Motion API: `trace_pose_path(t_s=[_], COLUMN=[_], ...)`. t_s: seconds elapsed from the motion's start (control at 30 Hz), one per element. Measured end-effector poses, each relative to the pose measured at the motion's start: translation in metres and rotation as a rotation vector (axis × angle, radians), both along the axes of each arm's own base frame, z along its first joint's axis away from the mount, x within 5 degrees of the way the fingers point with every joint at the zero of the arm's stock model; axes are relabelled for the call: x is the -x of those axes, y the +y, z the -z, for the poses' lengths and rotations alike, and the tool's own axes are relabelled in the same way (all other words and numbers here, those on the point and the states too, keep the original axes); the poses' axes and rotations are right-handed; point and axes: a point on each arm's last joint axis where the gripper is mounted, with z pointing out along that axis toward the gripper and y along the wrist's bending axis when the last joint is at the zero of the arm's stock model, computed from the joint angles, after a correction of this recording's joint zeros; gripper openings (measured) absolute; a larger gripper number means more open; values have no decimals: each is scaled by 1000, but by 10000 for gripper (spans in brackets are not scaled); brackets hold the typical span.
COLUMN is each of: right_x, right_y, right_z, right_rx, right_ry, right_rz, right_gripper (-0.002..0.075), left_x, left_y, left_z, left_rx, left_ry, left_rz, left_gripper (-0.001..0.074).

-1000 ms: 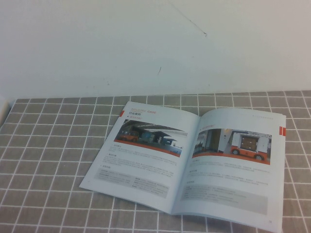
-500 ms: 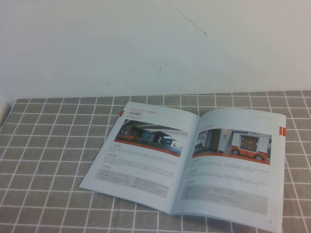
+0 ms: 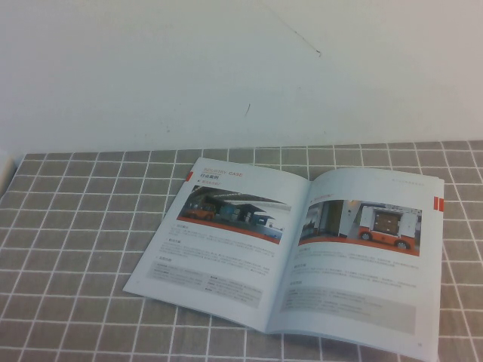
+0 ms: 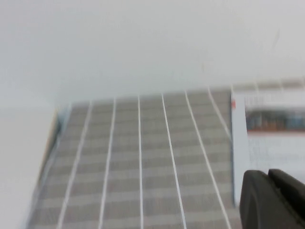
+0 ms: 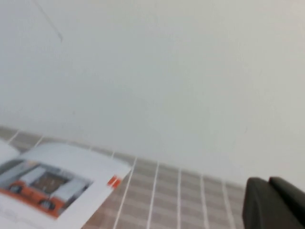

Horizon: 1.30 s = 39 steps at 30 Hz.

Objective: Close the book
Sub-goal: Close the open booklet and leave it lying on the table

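Observation:
An open book [image 3: 287, 249] lies flat on the grey checked tablecloth [image 3: 75, 226], right of centre, both pages showing photos of orange and white vehicles. Neither arm shows in the high view. In the left wrist view my left gripper [image 4: 270, 193] is dark, its two fingers pressed together with nothing between them, hovering beside the book's left page [image 4: 271, 133]. The right wrist view has my right gripper [image 5: 270, 195] likewise shut and empty, off to the right of the book's right page [image 5: 52, 186], above the cloth.
A plain white wall [image 3: 241, 75] rises right behind the table's far edge. A pale object [image 3: 4, 167] sits at the table's far left edge, seen also as a white surface [image 4: 21, 162] in the left wrist view.

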Motion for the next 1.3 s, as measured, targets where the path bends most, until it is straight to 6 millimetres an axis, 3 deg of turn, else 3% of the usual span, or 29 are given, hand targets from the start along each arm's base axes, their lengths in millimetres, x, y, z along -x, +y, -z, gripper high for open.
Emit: trace_pose_path(t_s=[0.17, 0.3, 0.53, 0.9, 1.03, 1.1, 1.3], right_x=[4, 11, 15, 11, 7, 9, 16], right_y=[3, 5, 1, 0, 0, 0, 0], right_z=[-27, -42, -49, -42, -42, -51, -79], right_rx=[112, -11, -155, -173, -169, -167, -172], right_ry=[-310, -484, -566, -478, -317, -230, 3], right_rz=[-16, -57, -60, -45, -31, -24, -10], right_gripper=[-2, -2, -2, -2, -2, -2, -2], left_x=[0, 2, 7, 8, 6, 7, 13], left_y=[1, 2, 4, 4, 3, 3, 2], left_z=[-22, -34, -47, -48, -47, -55, -111], left_rx=[-29, -27, -13, 70, 94, 89, 74], left_ry=[-246, -380, -531, -539, -489, -408, -293], left_rz=[-15, -28, -42, -31, -23, -16, -2], left_gripper=[-4, -3, -4, -4, -4, -4, -4])
